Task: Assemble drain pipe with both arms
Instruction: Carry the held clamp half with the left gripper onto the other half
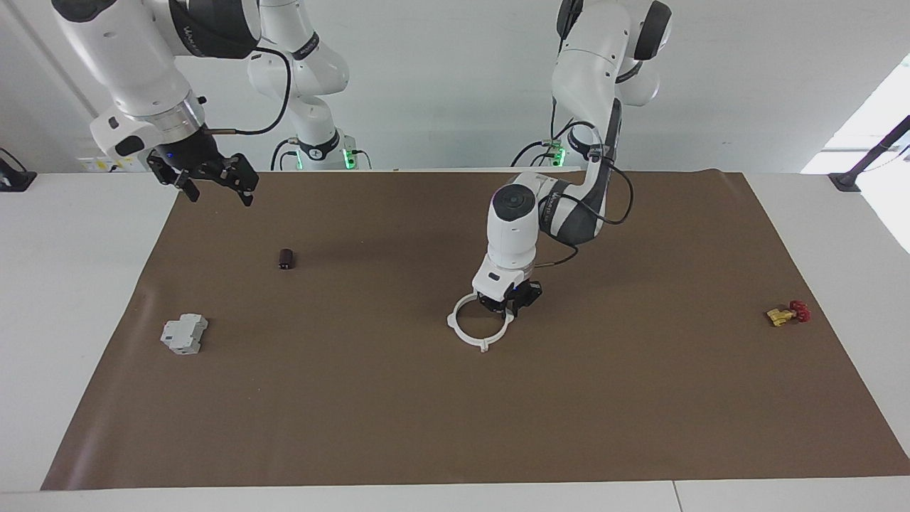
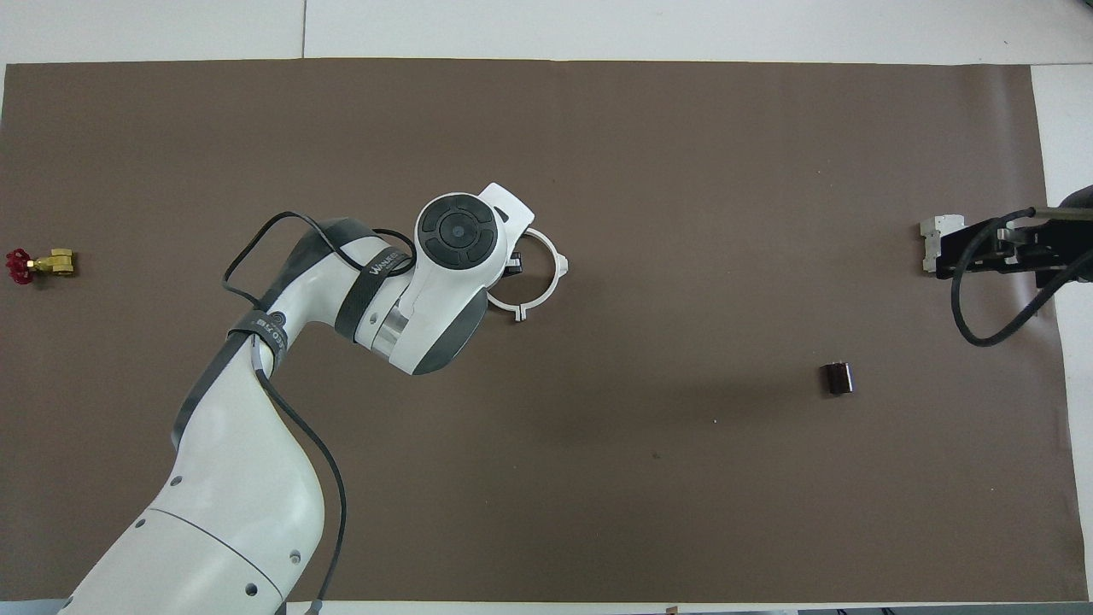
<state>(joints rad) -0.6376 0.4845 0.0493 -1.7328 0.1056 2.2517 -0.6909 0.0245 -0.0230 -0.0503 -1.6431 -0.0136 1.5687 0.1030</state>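
Your left gripper (image 1: 509,306) sits low at the centre of the frame, touching the rim of the drain pipe (image 1: 480,326), a closed ring flat on the brown mat (image 1: 455,427); whether its fingers clamp that rim you cannot tell. Your right gripper (image 1: 213,178) waits, fingers spread, in the air at upper left, well apart; the grey box (image 1: 184,334), dark cylinder (image 1: 286,259) and yellow-and-red valve (image 1: 785,313) block nothing.

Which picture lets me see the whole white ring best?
The facing view. There the drain pipe lies on the brown mat as a nearly whole ring, with the left gripper at its rim. In the overhead view the left arm covers part of the ring, leaving one arc and tabs showing.
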